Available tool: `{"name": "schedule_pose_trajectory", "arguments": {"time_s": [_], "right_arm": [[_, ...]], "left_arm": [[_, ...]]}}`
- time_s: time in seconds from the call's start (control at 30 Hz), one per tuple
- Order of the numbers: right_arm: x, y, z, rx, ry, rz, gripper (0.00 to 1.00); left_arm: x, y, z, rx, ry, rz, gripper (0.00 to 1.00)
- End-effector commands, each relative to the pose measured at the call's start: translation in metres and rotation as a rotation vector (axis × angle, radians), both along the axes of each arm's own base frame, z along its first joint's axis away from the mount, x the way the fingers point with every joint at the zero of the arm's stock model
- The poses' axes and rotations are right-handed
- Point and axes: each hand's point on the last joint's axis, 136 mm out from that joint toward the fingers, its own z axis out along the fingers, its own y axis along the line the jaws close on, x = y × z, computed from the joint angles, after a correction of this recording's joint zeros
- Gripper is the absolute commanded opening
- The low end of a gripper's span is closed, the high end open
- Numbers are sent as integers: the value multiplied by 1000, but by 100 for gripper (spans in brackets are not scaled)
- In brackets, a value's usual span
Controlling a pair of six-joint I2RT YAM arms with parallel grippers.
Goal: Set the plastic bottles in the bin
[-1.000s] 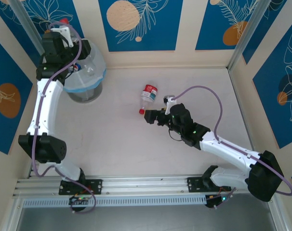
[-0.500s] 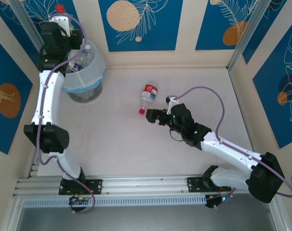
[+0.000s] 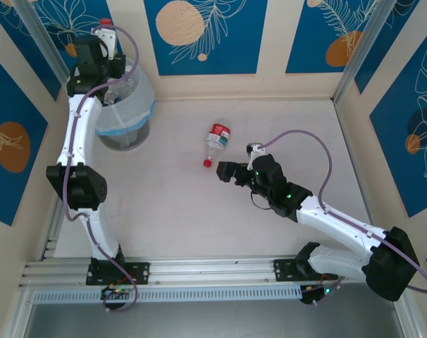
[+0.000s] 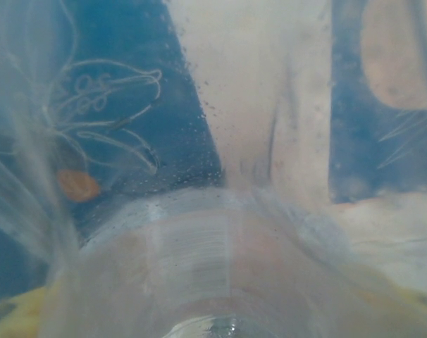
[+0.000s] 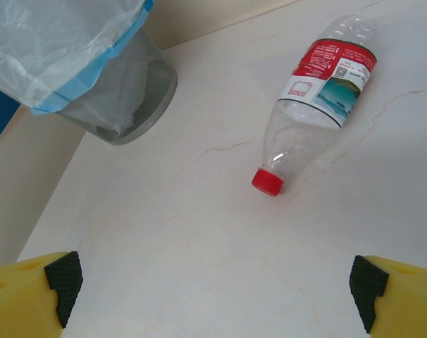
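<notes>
Left hand point(image 3: 106, 35): you have it raised at the far rim of the bin point(image 3: 132, 116), closed on a clear bottle point(image 4: 213, 267).
Right hand point(image 3: 222, 171): spread wide, empty, low over the bench point(image 3: 284, 120).
Loose bottle point(image 5: 316, 105): lying on the bench, red cap towards your right hand, near it but apart.

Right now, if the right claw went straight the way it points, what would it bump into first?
Probably the bottle lying on the table; its red cap faces the open right claw, slightly right of the middle. The bin stands farther off to the left. Depth is hard to judge.
</notes>
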Motion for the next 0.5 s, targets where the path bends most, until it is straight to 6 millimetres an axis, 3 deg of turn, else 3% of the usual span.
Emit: {"name": "schedule_pose_trajectory", "arguments": {"time_s": [0.0, 0.37, 0.43, 0.47], "right_arm": [[1, -8, 3, 9, -9, -39, 100], [1, -10, 0, 4, 1, -45, 100], [1, -10, -1, 1, 2, -47, 100], [1, -11, -1, 1, 2, -48, 100]], "left_arm": [[2, 12, 2, 48, 3, 19, 61], [17, 25, -44, 66, 114, 47, 65], [19, 27, -51, 42, 135, 46, 77], [20, 27, -55, 32, 146, 42, 88]]}}
